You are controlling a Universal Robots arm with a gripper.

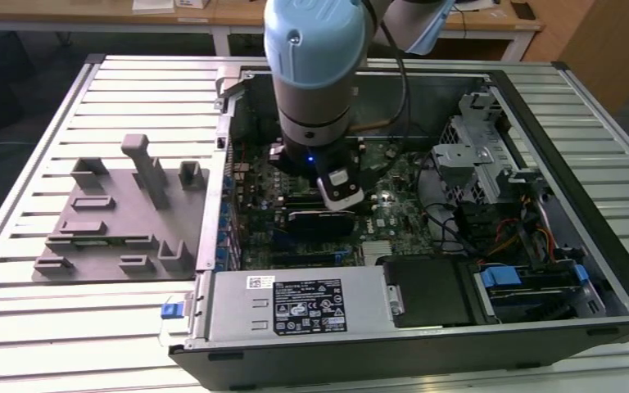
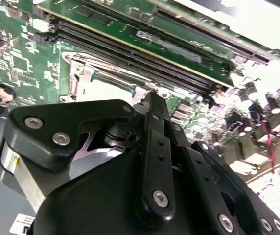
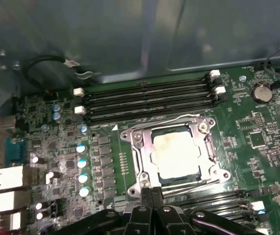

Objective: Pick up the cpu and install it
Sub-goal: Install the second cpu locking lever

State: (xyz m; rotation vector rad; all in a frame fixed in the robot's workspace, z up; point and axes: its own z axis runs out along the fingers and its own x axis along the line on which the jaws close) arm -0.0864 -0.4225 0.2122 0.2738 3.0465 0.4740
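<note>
Fixture: we see the grey plastic fixture (image 1: pixel 118 221) on the slatted table (image 1: pixel 30 327), to the exterior view's left of the computer case (image 1: pixel 576 205).
Label: we see a printed sticker (image 1: pixel 308 306) on the case's power supply, not read off.
Case contents: the motherboard (image 3: pixel 257 142) holds the socket frame (image 3: pixel 174 152).
Cpu: the cpu (image 3: pixel 175 154) sits inside that frame.
Gripper: our gripper (image 3: pixel 151 193) hangs beside the frame, fingers pressed together, holding nothing.

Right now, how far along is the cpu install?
Looks mostly done: the cpu lies flat inside the socket frame on the motherboard. The gripper sits at the socket's edge with fingers together, holding nothing. Left: I can't tell whether the frame is latched over the chip, so seating isn't confirmed.
</note>
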